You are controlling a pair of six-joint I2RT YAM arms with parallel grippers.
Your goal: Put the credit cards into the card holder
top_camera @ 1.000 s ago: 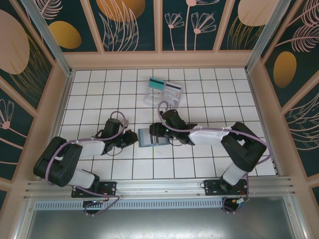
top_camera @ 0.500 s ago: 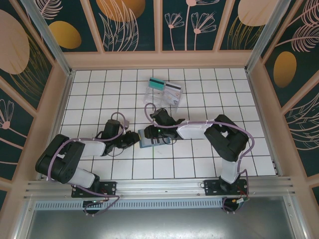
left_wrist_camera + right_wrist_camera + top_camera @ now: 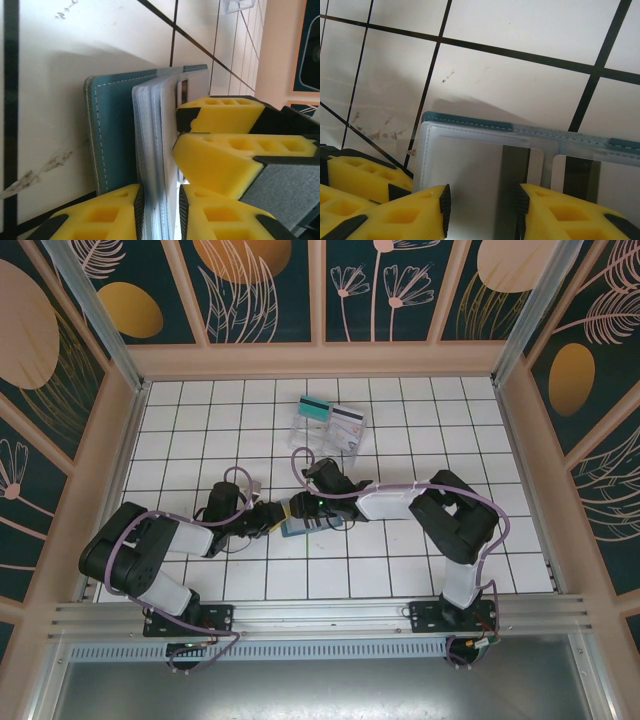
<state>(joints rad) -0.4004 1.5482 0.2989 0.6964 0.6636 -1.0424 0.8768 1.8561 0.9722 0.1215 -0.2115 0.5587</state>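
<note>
The card holder [image 3: 298, 528] lies open on the white tiled table [image 3: 190, 410], around the middle and towards the near side, between the two arms; its dark-teal cover is against the tiles, with the blue-grey pocket leaves stacked on it; the left gripper [image 3: 159, 202] reaches in from the left, its jaws a little apart and the edge of the leaves between them, though I cannot tell whether the pads press on the leaves; the right gripper [image 3: 481, 202] comes in from the right with its jaws spread, pinching nothing, its tips over the holder's pale inner page, where a dark stripe shows through the pocket; farther off, well apart from the holder, a clear tray [image 3: 300, 436] carries the teal card [image 3: 314, 406] on the left and the whitish card [image 3: 347, 419] just beside it on the right
</note>
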